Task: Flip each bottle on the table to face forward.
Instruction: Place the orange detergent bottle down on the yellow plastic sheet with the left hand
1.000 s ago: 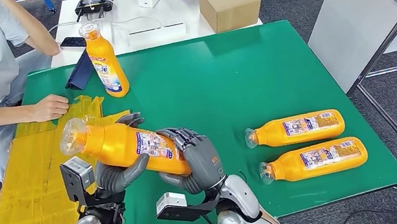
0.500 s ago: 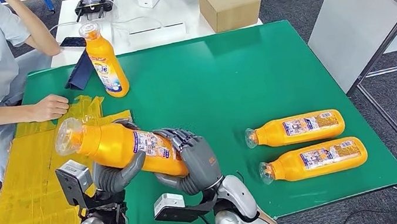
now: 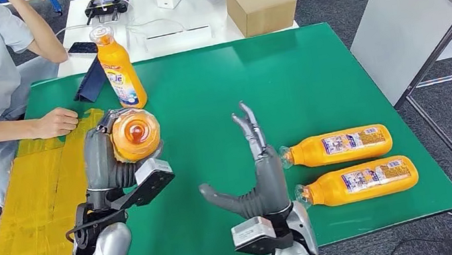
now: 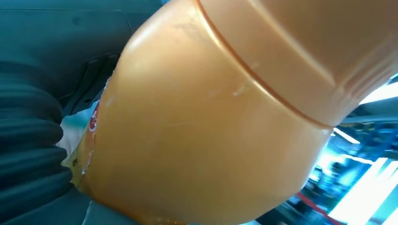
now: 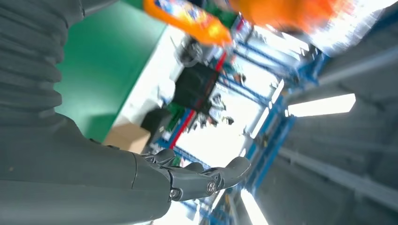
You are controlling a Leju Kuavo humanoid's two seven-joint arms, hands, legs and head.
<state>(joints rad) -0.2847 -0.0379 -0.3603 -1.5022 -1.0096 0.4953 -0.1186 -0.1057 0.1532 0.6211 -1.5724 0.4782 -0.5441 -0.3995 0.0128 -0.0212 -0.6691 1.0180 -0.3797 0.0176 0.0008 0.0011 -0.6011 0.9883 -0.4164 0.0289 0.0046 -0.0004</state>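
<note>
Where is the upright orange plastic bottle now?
In the head view, the upright orange plastic bottle stands at the far left of the green table, beside a dark blue folded object.

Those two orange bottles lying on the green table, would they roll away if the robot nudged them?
Probably. The two lying bottles look round-bodied and rest on their sides on the flat table, so a sideways nudge could roll them. They look like smooth plastic, so perhaps a bit slippery too.

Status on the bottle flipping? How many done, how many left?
One bottle stands upright at the back of the green table, so that looks done. The left hand holds a second bottle up off the table, its base toward the camera. The right hand is open. Two lying bottles at the right are left.
</note>
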